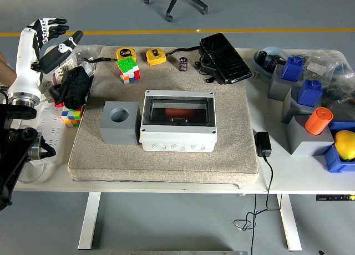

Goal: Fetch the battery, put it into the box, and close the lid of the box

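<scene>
The battery (183,64), a small dark cylinder, stands upright at the far edge of the beige mat (233,155). The grey-white box (177,136) sits in the middle of the mat. Its clear lid lies down over it, and something reddish shows through the window. My left hand (57,35) is raised over the table's far left corner, well away from both, with its fingers spread and holding nothing. My right arm is out of view.
A grey block with a round hole (119,122) stands left of the box. A Rubik's cube (128,70), two yellow tape measures (156,56) and a black case (224,58) lie along the far side. Grey and blue blocks, an orange cylinder (319,121) and a yellow ball (345,144) crowd the right.
</scene>
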Robot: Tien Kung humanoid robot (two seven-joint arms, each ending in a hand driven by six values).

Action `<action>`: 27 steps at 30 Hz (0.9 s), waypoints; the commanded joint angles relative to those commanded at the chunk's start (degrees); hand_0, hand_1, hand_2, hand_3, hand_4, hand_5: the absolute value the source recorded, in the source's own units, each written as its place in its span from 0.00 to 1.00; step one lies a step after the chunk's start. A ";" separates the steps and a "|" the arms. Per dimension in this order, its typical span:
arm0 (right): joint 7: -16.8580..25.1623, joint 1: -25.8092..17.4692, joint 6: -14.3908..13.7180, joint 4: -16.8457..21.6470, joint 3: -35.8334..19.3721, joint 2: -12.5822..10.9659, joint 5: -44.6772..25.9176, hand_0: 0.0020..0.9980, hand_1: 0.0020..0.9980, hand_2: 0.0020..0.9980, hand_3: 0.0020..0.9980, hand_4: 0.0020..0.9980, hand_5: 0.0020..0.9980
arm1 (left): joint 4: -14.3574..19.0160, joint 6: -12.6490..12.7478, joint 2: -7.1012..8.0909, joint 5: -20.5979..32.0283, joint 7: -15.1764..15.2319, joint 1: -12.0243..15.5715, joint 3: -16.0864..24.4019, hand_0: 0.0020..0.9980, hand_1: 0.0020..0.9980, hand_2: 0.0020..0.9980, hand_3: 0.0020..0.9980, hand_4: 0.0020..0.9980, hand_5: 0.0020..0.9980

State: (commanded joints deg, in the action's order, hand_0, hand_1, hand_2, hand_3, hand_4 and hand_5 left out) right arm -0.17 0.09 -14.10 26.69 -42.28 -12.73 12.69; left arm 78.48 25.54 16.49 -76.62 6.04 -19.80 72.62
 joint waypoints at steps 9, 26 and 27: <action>-0.20 1.01 -0.01 -0.16 1.57 -0.35 -0.47 0.61 0.63 0.64 0.56 0.96 0.52 | -0.13 -0.27 1.01 -0.20 -0.13 0.84 1.96 0.69 0.67 0.61 0.62 0.96 0.47; -0.37 0.17 -0.23 -0.48 1.78 -0.15 -0.95 0.61 0.63 0.65 0.57 0.96 0.52 | 0.59 -0.65 1.13 -0.39 -0.43 3.72 4.74 0.70 0.67 0.62 0.63 0.96 0.47; -0.38 0.07 -0.26 -0.58 1.84 -0.12 -1.10 0.61 0.63 0.65 0.57 0.96 0.52 | 0.62 -0.69 1.26 -0.43 -0.49 3.97 4.88 0.70 0.67 0.62 0.63 0.96 0.47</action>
State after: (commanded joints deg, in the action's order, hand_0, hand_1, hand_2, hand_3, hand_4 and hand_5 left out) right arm -0.55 0.16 -14.36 26.10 -40.44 -12.86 11.59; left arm 79.10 24.85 17.75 -77.04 5.55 -15.83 77.50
